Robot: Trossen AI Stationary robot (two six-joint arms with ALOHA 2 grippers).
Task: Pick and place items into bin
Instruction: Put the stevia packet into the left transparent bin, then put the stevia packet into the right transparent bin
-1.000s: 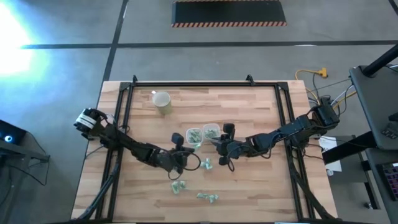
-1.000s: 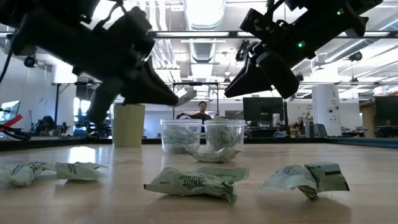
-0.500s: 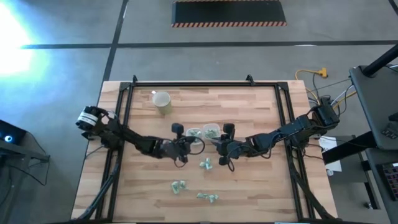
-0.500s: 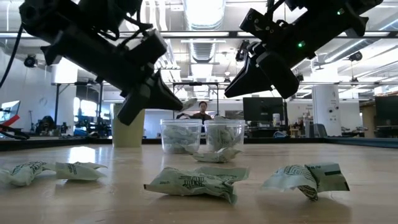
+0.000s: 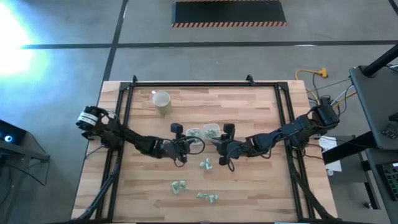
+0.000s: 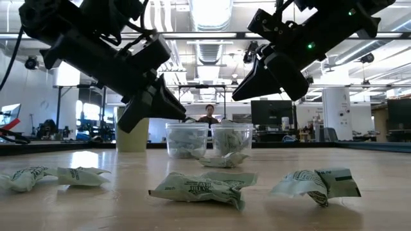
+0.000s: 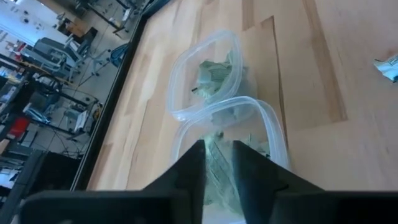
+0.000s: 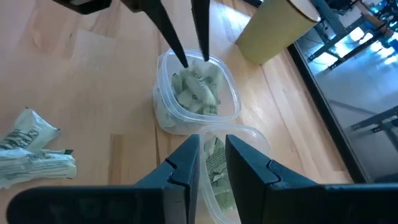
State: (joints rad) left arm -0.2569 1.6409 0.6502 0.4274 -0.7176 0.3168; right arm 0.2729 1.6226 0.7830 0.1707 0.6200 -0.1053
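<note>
Both tools, left [image 5: 184, 147] and right [image 5: 219, 145], hover slightly parted over the tubs [image 5: 203, 132]; loose packets [image 6: 200, 187] look feather-light, crinkly, best pinched mid-body.

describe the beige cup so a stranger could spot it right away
Start at the wooden table and look to its far left corner area. The beige cup stands there alone, well apart from the two clear tubs mid-table; it is opaque, taller and holds no wrapped pieces.

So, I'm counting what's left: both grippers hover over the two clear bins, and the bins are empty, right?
Not empty. The right wrist view shows both clear bins holding wrapped items. The left gripper and right gripper do hover over them.
</note>
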